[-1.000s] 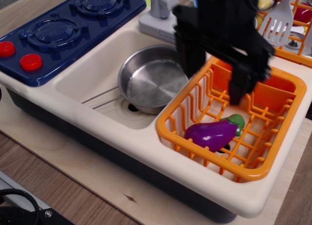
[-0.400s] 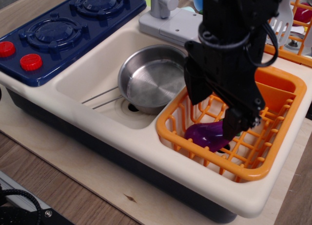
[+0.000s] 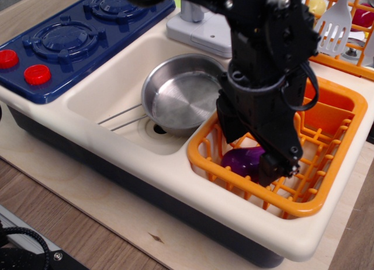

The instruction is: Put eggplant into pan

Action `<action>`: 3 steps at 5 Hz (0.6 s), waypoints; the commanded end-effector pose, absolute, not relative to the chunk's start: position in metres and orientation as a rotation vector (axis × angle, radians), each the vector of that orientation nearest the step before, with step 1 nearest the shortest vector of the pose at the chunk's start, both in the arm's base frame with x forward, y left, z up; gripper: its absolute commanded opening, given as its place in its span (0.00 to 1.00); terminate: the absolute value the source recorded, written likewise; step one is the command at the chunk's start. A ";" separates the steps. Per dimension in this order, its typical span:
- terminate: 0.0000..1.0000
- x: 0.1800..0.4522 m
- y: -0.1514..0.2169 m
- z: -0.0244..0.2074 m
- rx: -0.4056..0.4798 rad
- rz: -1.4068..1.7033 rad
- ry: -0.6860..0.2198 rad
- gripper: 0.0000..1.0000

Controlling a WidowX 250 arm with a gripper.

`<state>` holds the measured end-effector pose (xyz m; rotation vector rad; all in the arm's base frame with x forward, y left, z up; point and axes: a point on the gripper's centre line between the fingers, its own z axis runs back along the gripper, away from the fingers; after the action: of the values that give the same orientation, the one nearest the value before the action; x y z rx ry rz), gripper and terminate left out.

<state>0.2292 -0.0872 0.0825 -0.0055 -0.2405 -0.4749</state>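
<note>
The purple eggplant point(image 3: 242, 161) lies in the orange dish rack point(image 3: 311, 206) on the right; only part of its body shows and its green stem is hidden by the arm. My black gripper point(image 3: 250, 146) is lowered into the rack, with its fingers spread either side of the eggplant, one finger point(image 3: 225, 123) at the rack's left wall and the other at the eggplant's right end. The jaws look open around it. The silver pan point(image 3: 182, 97) sits empty in the cream sink, just left of the rack.
The sink basin point(image 3: 108, 89) extends left of the pan. A blue toy stove point(image 3: 76, 33) with red knobs is at far left. A grey faucet point(image 3: 196, 7) stands behind the pan. A white spatula point(image 3: 333, 26) hangs in another orange rack at top right.
My gripper has come down from above the rack's back corner and moved forward into the rack, now straddling the eggplant and covering its stem. The eggplant and pan have not moved.
</note>
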 end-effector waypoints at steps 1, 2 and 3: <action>0.00 0.237 -0.088 0.076 0.001 -0.494 -0.294 1.00; 0.00 0.240 -0.086 0.072 -0.003 -0.486 -0.305 0.00; 0.00 0.242 -0.087 0.074 0.011 -0.487 -0.298 0.00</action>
<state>0.2366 -0.0851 0.0744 0.0082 -0.2327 -0.4869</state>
